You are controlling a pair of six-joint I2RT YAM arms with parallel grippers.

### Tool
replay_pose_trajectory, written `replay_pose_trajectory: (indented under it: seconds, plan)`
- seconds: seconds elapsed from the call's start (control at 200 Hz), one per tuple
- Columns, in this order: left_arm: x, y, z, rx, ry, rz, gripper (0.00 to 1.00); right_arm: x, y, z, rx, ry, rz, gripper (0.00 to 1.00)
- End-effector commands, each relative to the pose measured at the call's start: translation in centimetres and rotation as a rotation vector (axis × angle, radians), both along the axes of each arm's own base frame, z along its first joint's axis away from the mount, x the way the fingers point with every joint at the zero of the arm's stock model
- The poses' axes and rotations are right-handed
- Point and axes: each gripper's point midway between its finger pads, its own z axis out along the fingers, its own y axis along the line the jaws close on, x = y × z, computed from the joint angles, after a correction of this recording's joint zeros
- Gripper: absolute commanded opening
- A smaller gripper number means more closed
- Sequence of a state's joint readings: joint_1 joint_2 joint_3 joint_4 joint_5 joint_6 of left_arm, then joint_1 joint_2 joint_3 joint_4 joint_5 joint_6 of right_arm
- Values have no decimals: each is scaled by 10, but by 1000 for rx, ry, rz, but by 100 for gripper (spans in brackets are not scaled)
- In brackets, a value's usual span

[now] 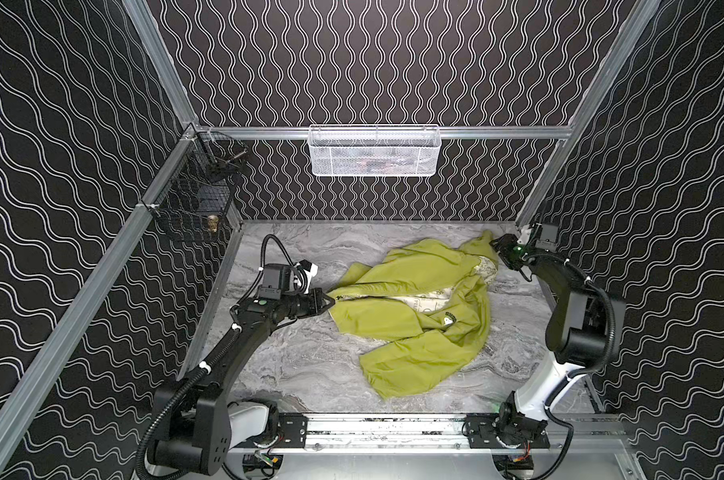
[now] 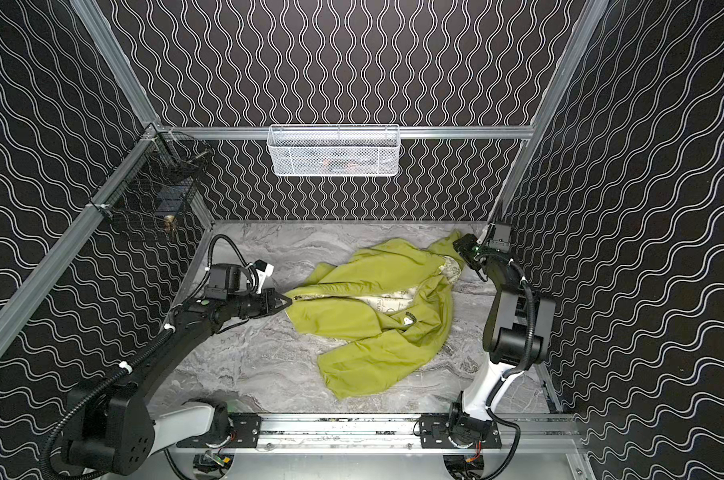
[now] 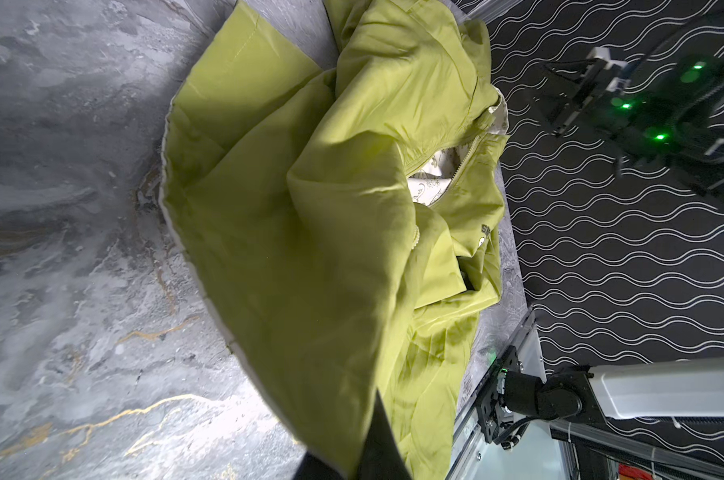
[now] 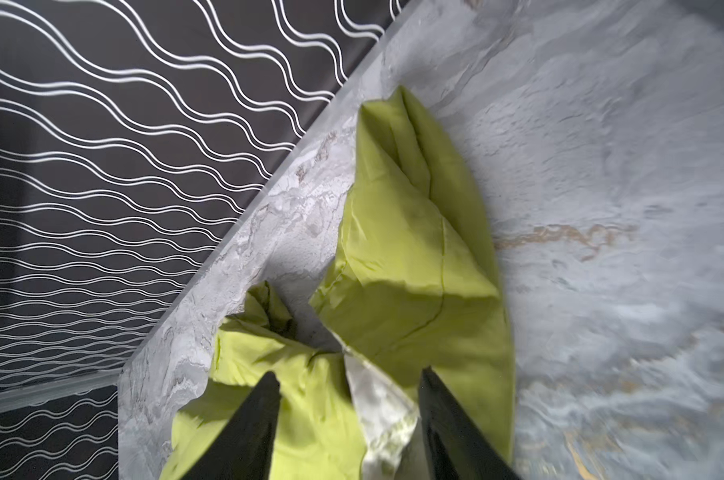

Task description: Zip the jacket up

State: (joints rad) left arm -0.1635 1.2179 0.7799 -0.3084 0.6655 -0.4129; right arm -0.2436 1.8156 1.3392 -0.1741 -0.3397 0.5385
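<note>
Marble table (image 1: 293, 365): outstretched left gripper (image 1: 329, 301) pinches jacket (image 1: 414, 274).

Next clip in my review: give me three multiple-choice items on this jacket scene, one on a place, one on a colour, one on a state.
1. The white mesh basket hangs: A on the back rail; B on the left wall; C on the table.
2. The jacket is: A red; B blue; C yellow-green.
3. The left end effector is: A wide open; B shut on the jacket's edge; C out of view.
A: hooked on the back rail. C: fabric colour in every view. B: jaws closed on the edge.
</note>
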Motion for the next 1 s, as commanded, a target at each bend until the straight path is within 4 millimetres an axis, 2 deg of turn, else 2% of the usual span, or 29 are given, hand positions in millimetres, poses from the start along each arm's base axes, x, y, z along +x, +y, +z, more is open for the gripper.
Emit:
replay_pose_trajectory:
  seconds: [0.0, 0.16, 0.27, 0.405, 0.591, 0.731, 0.921, 0.996]
  plan:
    - [2, -2, 6, -13, -37, -17, 0, -24, 3, -9, -35, 93, -27, 50]
    - [2, -2, 6, -16, -37, -17, 0, -49, 36, -18, -52, 137, 31, 46]
    - [2, -2, 8, -16, -42, -20, 0, -62, 57, -33, -49, 179, 69, 46]
    - [2, -2, 10, -12, -49, -24, 0, -65, 69, -50, -48, 209, 84, 47]
    - [1, -3, 12, -17, -53, -25, 0, -64, 72, -66, -38, 247, 87, 45]
    - [1, -3, 11, -20, -51, -23, 0, -66, 73, -76, -36, 264, 91, 31]
    - [2, -3, 9, -17, -45, -22, 0, -75, 73, -79, -36, 268, 92, 0]
    - [2, -2, 9, -11, -45, -21, 0, -75, 74, -72, -31, 249, 94, 0]
